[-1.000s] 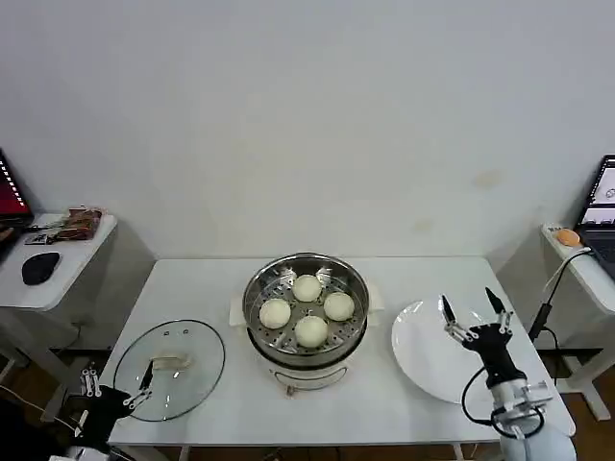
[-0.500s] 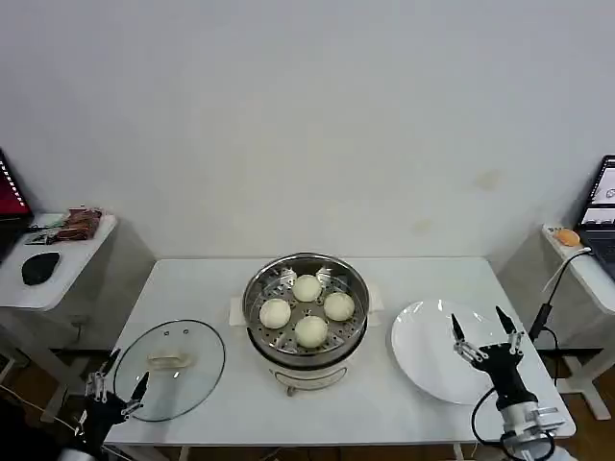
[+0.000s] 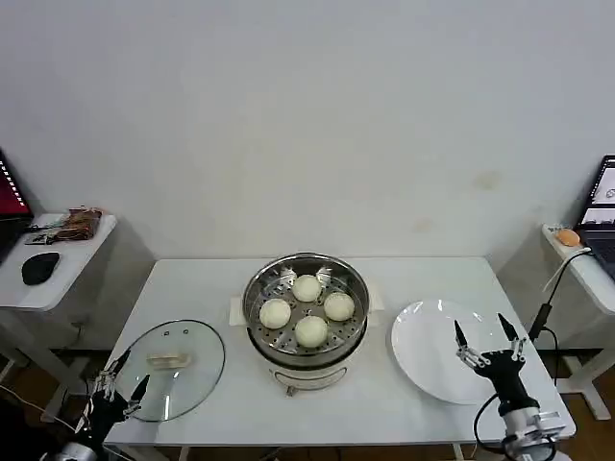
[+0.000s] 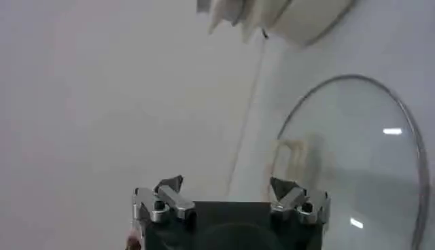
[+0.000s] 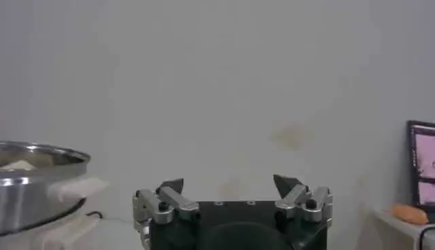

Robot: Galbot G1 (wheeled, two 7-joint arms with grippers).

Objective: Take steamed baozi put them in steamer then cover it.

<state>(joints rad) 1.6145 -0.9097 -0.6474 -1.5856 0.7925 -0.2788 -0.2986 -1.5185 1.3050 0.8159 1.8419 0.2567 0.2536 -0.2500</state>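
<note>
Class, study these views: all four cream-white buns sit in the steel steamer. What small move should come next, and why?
Probably the open left gripper should close in on the white bar handle of the clear glass lid, because the round steel steamer holding the buns is uncovered.

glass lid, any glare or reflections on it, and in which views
Head view: the glass lid shows small bright streaks of glare, the table visible through it. Left wrist view: two small bright reflections sit on the glass, and the nearby steamer base looks soft, out of focus.
</note>
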